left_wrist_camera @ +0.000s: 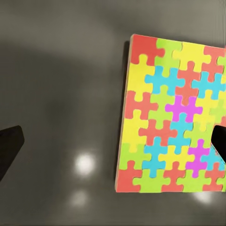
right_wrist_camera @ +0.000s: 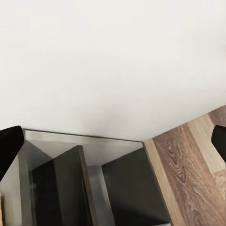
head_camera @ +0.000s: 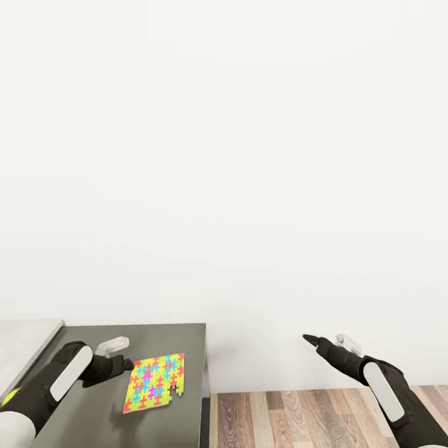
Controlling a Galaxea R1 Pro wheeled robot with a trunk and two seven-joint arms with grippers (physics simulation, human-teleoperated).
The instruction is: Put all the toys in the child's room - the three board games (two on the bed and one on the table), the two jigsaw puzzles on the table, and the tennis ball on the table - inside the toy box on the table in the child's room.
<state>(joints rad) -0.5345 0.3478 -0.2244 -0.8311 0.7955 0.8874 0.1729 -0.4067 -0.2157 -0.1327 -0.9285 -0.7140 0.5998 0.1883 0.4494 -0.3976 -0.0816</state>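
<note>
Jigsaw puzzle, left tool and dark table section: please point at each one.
jigsaw puzzle (head_camera: 155, 382), head view, middle of its face
left tool (head_camera: 122, 364), head view, between fingertips
dark table section (head_camera: 168, 336), head view, bare top

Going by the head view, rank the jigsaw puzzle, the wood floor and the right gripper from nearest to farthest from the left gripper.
1. The jigsaw puzzle, flat on the dark section of the table, right at the left gripper.
2. The wood floor, beyond the table's right edge.
3. The right gripper, held over the floor at the far right.

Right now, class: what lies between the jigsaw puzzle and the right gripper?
In the head view: bare dark table top, its edge, then wood-plank floor and white wall. Nothing else lies between the jigsaw puzzle and the right gripper.
</note>
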